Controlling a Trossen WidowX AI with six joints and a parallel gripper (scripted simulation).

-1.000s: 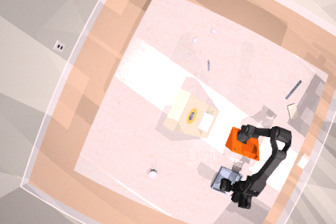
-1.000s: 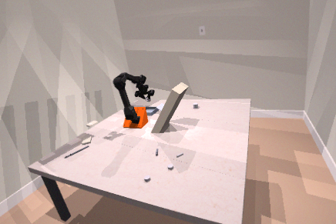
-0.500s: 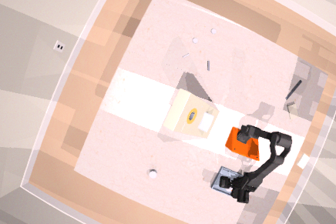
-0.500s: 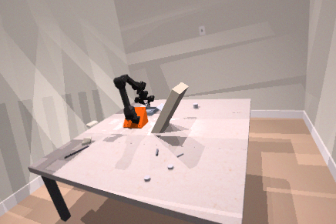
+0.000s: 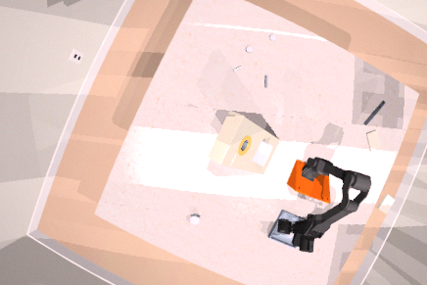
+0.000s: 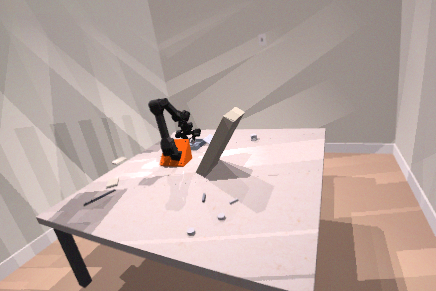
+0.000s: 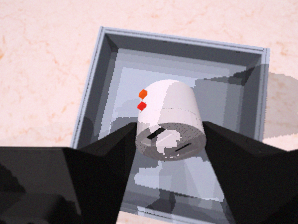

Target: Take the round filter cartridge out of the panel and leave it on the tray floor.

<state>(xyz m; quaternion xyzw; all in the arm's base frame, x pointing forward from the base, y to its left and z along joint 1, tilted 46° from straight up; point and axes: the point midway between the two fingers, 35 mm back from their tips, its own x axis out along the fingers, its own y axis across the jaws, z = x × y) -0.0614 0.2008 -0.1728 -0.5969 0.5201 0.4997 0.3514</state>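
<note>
The white round filter cartridge (image 7: 172, 102) has two dark slots on its near face and two red-orange marks on its side. My gripper (image 7: 168, 127) (image 5: 284, 227) (image 6: 195, 135) is shut on it, one finger on each side. The cartridge is within the walls of the blue-grey tray (image 7: 145, 62) (image 5: 277, 233) (image 6: 198, 145) in the wrist view; whether it touches the floor cannot be told. The beige service panel (image 5: 229, 149) (image 6: 220, 145) leans on the table, with a yellow ring (image 5: 240, 151) around a dark opening.
The orange arm base (image 5: 299, 183) (image 6: 181, 155) stands near tray and panel. A small white cylinder (image 5: 195, 218) (image 6: 254, 137) stands on the table beyond the tray. A dark bar (image 5: 374, 113) (image 6: 100, 197) and several small pieces lie farther off.
</note>
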